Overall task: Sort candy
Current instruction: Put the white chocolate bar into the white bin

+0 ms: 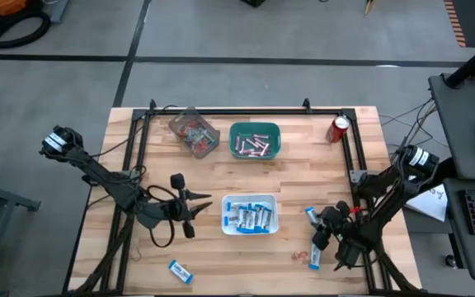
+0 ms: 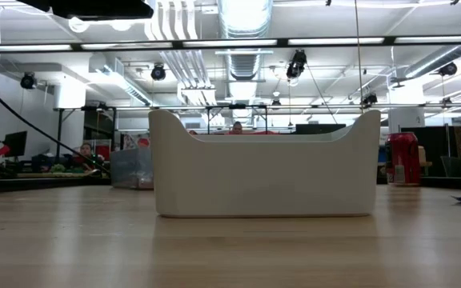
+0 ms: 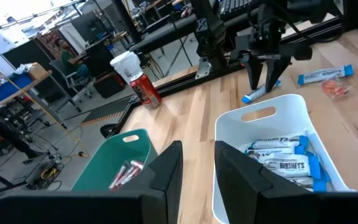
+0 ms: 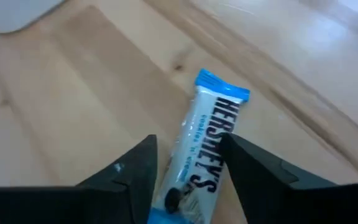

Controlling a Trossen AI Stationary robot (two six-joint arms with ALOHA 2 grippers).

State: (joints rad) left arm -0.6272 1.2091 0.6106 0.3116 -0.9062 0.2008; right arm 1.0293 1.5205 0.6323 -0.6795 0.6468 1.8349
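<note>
My right gripper [image 1: 318, 231] [image 4: 188, 149] is open near the table's right edge and points down at a blue-and-white packet [image 4: 213, 124] [image 1: 310, 216] that lies flat on the wood. One finger stands on each side of the packet. My left gripper [image 1: 198, 210] [image 3: 197, 155] is nearly closed and hovers left of the white bin [image 1: 250, 214] [image 3: 272, 118], which holds several blue-and-white packets. More candy lies loose on the table: a packet [image 1: 314, 258], red-orange pieces [image 1: 299, 254] and a packet [image 1: 180, 271] near the near edge. My right gripper comes from above with its fingers [image 4: 253, 174] across the packet's lower half [image 4: 194, 180]. The packet lies flat on the table. Whether the fingers touch it I cannot tell.
A green bin [image 1: 255, 140] with pinkish sticks and a clear container [image 1: 194, 132] of red pieces stand near the far edge. A red soda can [image 1: 340, 128] [image 2: 402, 158] stands at the far right. A black frame [image 1: 246, 110] borders the table. Bare wood lies between the bins.
</note>
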